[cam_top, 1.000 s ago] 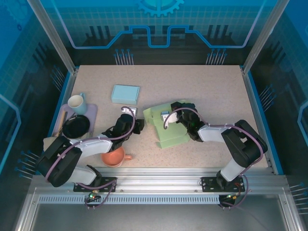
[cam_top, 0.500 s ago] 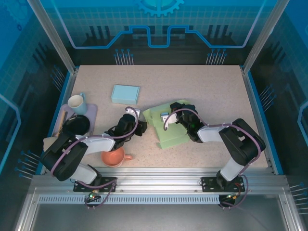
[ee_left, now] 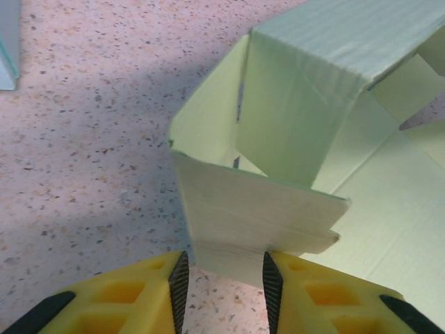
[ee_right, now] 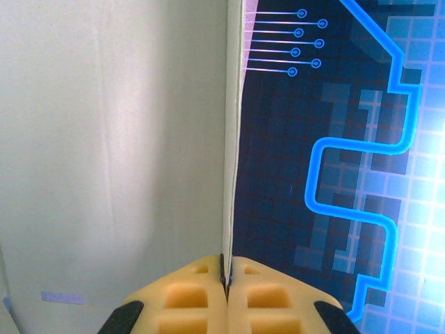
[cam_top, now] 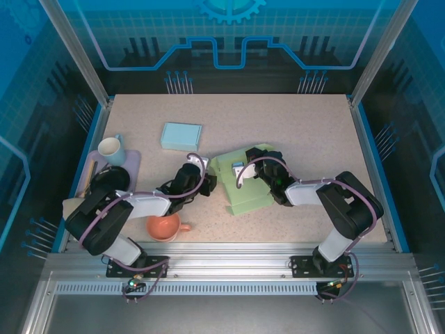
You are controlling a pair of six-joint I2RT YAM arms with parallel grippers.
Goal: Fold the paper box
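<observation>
At mid-table (cam_top: pixel 313 139), one pale green box (cam_top: pixel 252 198) is lying partly folded, with some walls standing and other panels lying flat. One left gripper (ee_left: pixel 224 273) is sitting at the box's left side, its jaws standing at a narrow gap. One upright flap (ee_left: pixel 257 219) is standing just ahead of the fingertips, wider than the gap and not clamped. One right gripper (ee_right: pixel 227 270) is pinching one thin box panel (ee_right: pixel 111 139) edge-on, jaws fully closed on it, at the box's far side. Four items are sitting well left of the box: one black bowl (cam_top: pixel 110 182) on one tray (cam_top: pixel 133 161), one mug (cam_top: pixel 111 147) at the tray's far end, and one orange cup (cam_top: pixel 162 227) beside the left arm. One blue box (cam_top: pixel 181 136) is lying flat beyond the left gripper.
</observation>
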